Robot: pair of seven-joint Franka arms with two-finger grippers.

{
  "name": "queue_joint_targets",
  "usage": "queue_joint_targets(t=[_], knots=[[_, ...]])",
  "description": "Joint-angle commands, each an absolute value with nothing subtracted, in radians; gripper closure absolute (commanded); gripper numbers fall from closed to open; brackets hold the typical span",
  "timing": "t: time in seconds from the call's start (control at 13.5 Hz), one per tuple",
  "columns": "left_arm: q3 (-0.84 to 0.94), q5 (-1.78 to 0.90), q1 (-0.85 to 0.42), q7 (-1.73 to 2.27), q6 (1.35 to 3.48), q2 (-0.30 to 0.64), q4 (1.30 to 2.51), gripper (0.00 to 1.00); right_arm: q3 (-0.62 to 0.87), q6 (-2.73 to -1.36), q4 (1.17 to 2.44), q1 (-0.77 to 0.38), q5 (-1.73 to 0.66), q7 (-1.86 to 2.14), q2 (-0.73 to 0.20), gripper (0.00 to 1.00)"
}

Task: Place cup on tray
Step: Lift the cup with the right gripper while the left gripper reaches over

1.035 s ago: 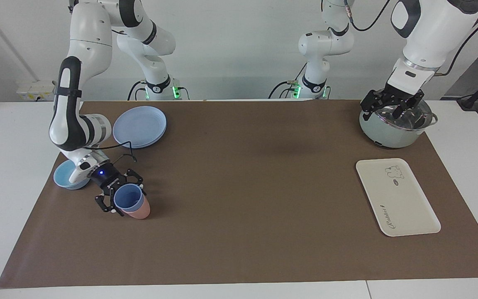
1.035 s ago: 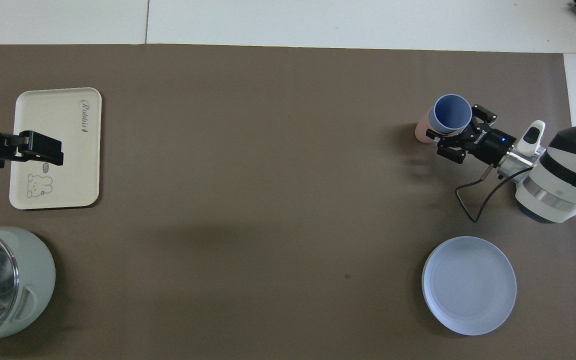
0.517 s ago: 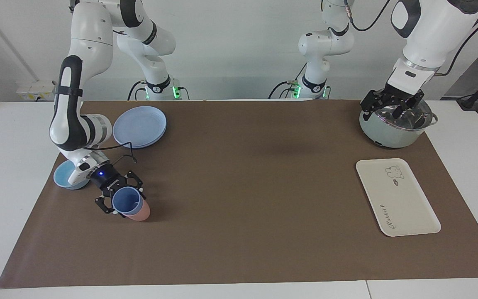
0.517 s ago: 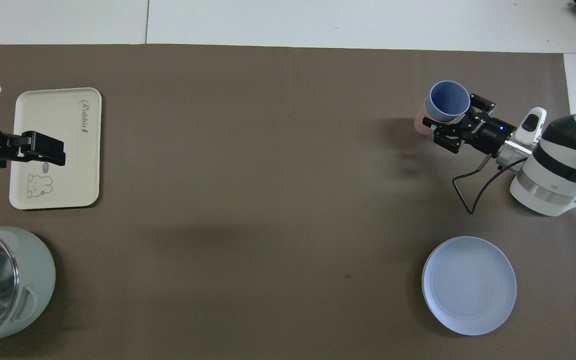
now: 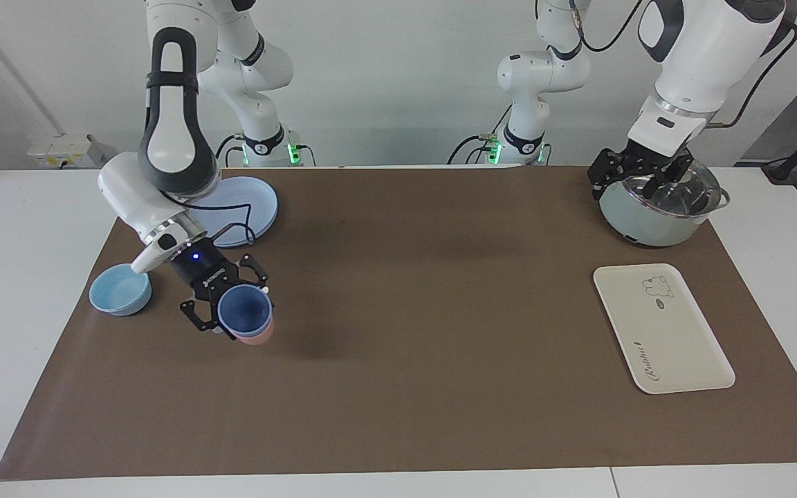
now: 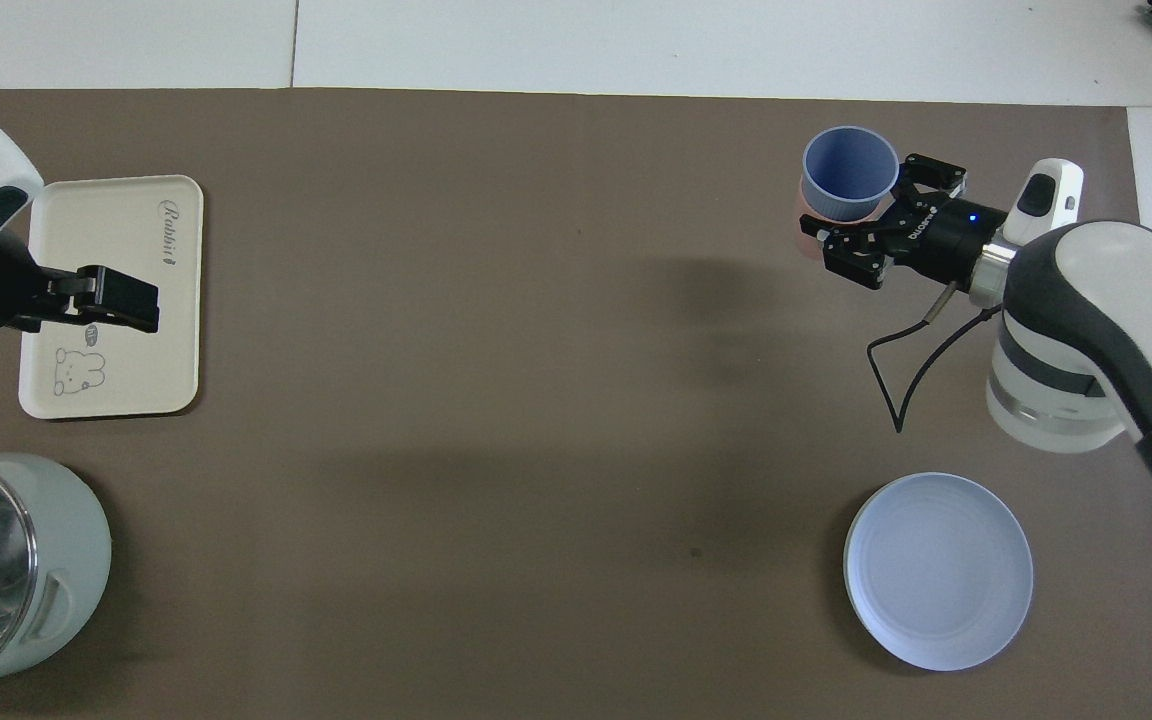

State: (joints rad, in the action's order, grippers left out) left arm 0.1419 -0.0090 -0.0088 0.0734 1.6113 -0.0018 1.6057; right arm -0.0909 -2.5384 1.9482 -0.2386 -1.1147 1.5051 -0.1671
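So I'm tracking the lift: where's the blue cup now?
The blue cup is in the right gripper, above the pink cup, toward the right arm's end.

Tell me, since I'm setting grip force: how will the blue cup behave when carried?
The cup, held by the right gripper, looks like light, stiff plastic. Its smooth taper may slip. The pink cup nested beneath might drop off.

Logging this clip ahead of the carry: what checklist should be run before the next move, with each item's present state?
1. Right pincer shut on the cup: ok.
2. Cup free of the pink cup: cannot tell; pink shows directly under it.
3. Tray bare for the cup: ok.
4. Left pincer out of the way: not yet, it waits high over the tray, not the pot.
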Motion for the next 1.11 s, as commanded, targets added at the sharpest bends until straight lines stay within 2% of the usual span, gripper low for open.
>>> queue_joint_targets(t=[0.0,0.22,0.37,0.59,0.74,0.89,1.03], knots=[[0.13,-0.136,-0.034,0.157,1.655,-0.038,1.664,0.0,-0.089,-2.531,1.962,-0.267,-0.854,1.251,-0.091,1.0],[0.13,-0.373,-0.037,0.239,1.781,-0.034,1.686,0.0,-0.083,-2.395,1.913,-0.311,-0.536,0.96,-0.051,1.0],[0.132,-0.58,-0.054,0.293,1.968,-0.028,1.741,0.0,-0.083,-2.35,1.872,-0.371,-0.384,0.799,-0.052,1.0],[0.132,-0.737,-0.173,0.304,2.205,0.02,1.786,0.0,-0.083,-2.315,1.853,-0.477,-0.215,0.597,-0.052,1.0],[0.132,-0.793,-0.262,0.314,2.364,0.07,1.787,0.0,-0.083,-2.231,1.807,-0.515,-0.122,0.534,-0.055,1.0],[0.132,-0.801,-0.363,0.322,2.518,0.124,1.789,0.0,-0.083,-2.221,1.798,-0.546,-0.077,0.47,-0.061,1.0],[0.13,-0.796,-0.391,0.316,2.523,0.126,1.808,0.11,-0.083,-2.218,1.798,-0.56,-0.061,0.462,-0.064,1.0]])
